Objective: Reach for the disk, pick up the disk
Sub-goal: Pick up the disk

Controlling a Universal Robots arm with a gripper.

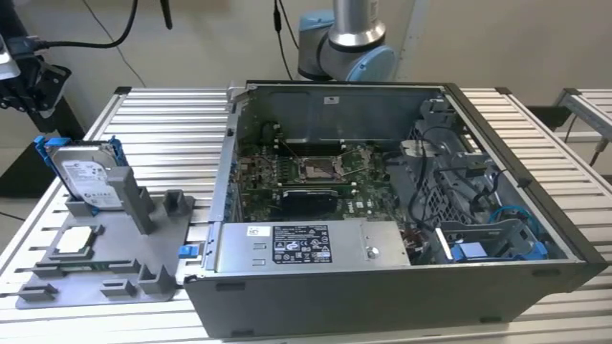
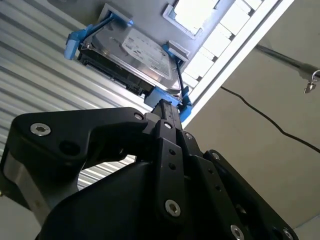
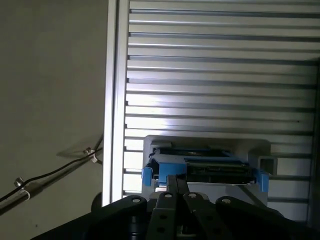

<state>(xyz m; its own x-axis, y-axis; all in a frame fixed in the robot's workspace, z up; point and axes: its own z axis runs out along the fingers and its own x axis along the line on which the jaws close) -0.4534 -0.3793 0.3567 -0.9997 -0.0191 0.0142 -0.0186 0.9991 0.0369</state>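
Gripping end: in the first wrist view the black gripper points at the near edge of the disk. Its fingers are drawn together with nothing between them. Neither wrist view shows whether the tips touch the drive.
Disk: silver-grey with a white label, it stands on edge, leaning slightly, at the exterior view's left. Blue rails frame its sides. In the exterior view it sits free in its slot, unlifted.
Holder: a grey moulded holder lies flat on the table, and its upright posts keep the drive standing.
Chip: a small square silver chip lies in a recess of the same holder, just in front of the drive.
Table: the ribbed aluminium table carries the holder and the computer, and both wrist views show its slats behind the drive.
Cable: a thin dark cable runs over the plain surface past the table's edge.
Computer case: the open computer case sits just beside the holder, towards the exterior view's right, with its board and wiring exposed. A grey box with a black-and-white label sits along its near wall.
Arm base: a silver and pale-blue arm base rises behind the case, at the far edge of the table.
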